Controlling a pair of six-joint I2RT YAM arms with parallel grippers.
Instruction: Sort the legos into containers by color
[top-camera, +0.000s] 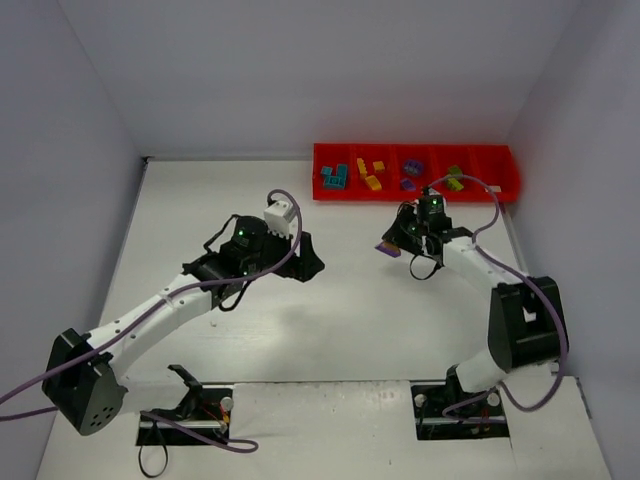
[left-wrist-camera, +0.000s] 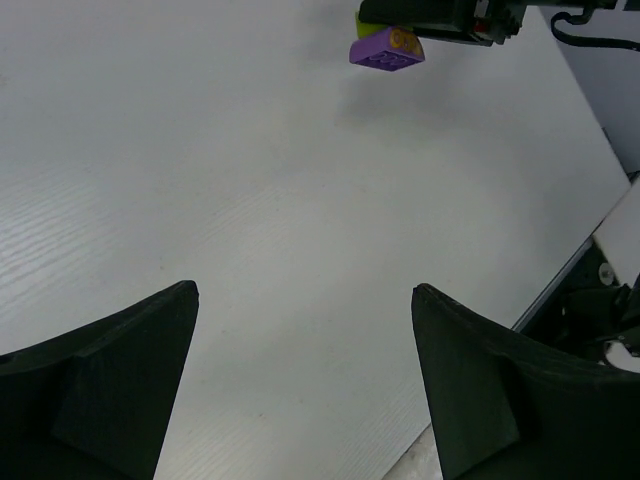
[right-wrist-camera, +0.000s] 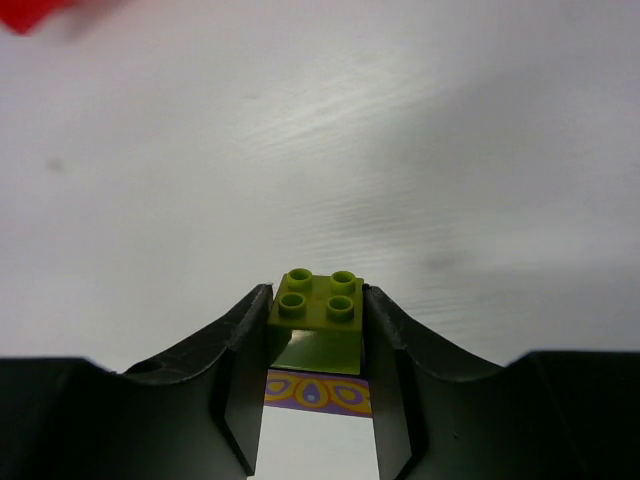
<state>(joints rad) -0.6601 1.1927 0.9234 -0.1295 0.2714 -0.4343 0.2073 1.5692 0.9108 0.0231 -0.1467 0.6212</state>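
A white table (top-camera: 340, 310) fills the scene, and in the wrist views its top shows a fine grain like wood. Three plain walls stand around it: a back wall (top-camera: 320, 70), a left wall (top-camera: 55, 180) and a right wall (top-camera: 590, 180), all pale grey-lilac. The light is soft and even, with only weak shadows on the table.

text: none legible | purple brick (right-wrist-camera: 318, 392): yellow ornament print, seemingly no letters

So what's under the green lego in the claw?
A purple brick with yellow swirls sits attached beneath the green lego, which the right claw pinches. The fingers hide most of it.
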